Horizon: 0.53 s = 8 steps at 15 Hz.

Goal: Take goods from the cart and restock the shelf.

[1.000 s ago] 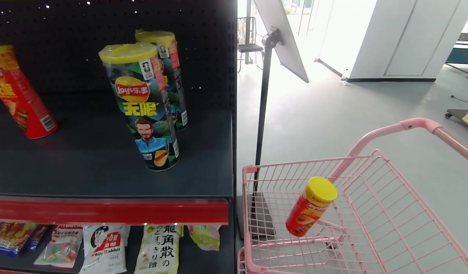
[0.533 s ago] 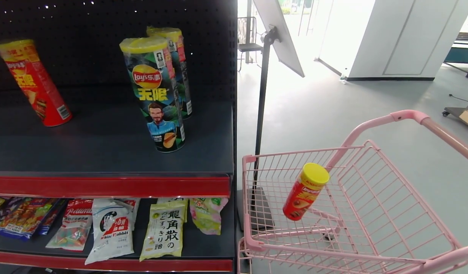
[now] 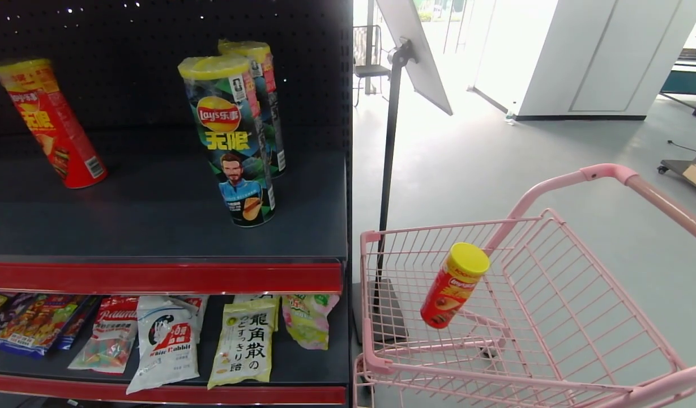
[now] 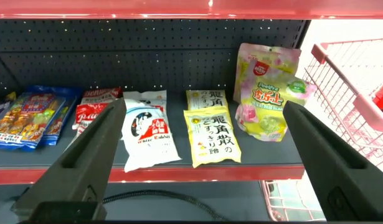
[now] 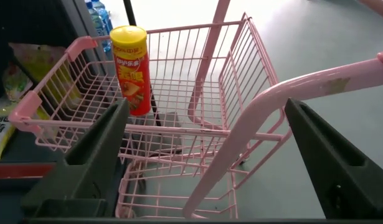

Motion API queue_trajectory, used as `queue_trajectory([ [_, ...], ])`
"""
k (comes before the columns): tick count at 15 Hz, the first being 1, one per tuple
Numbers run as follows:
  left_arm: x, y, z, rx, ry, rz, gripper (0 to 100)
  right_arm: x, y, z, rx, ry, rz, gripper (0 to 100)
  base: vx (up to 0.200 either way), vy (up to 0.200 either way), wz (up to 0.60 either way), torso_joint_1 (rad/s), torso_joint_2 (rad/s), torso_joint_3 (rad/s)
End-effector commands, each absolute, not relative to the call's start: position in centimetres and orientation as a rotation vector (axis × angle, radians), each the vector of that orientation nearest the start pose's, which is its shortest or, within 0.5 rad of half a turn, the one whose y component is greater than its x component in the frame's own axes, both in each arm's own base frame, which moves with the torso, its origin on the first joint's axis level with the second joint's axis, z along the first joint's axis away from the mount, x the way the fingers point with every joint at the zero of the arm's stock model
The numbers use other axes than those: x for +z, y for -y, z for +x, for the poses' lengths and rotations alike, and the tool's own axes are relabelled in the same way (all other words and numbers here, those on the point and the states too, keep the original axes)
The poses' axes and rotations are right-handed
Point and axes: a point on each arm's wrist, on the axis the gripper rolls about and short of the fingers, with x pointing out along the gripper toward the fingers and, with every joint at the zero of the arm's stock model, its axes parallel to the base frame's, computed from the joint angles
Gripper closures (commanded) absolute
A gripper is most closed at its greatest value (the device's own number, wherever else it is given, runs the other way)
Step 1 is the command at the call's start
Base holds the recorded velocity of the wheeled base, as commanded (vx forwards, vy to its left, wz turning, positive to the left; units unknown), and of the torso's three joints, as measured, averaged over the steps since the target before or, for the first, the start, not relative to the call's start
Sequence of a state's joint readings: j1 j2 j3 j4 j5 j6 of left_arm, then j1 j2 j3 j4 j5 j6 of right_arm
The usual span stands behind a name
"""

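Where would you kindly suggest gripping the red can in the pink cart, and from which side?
Grip the red can around its body just below the yellow lid, from above: it stands nearly upright, and the pink cart's wire walls close off its sides.

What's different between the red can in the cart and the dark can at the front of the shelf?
The red can is red; the dark can is blue-green with a man pictured on it. The red can sits in the pink cart; the dark can stands on the shelf. The red can looks shorter than the dark can. Both are tubes with yellow lids.
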<state>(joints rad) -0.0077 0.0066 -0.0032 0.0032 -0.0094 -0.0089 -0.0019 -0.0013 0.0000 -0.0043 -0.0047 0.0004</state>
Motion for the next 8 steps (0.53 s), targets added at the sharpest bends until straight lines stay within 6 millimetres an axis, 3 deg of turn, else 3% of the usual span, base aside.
queue_trajectory([
  [1,7.62,0.0,-2.25,-0.017,-0.008,-0.009,0,7.6,0.01,-2.28,-0.006,0.005,0.002,0,0.0,0.0,0.0,0.0,0.0,0.0],
  [3,7.62,0.0,-2.25,-0.017,-0.008,-0.009,0,7.61,0.0,-2.28,-0.005,0.006,0.002,0,0.0,0.0,0.0,-0.047,0.12,0.072],
  [8,7.62,0.0,-2.25,-0.017,-0.008,-0.009,0,7.6,0.01,-2.28,-0.006,0.005,0.0,0,0.0,0.0,0.0,-0.167,0.45,0.282],
])
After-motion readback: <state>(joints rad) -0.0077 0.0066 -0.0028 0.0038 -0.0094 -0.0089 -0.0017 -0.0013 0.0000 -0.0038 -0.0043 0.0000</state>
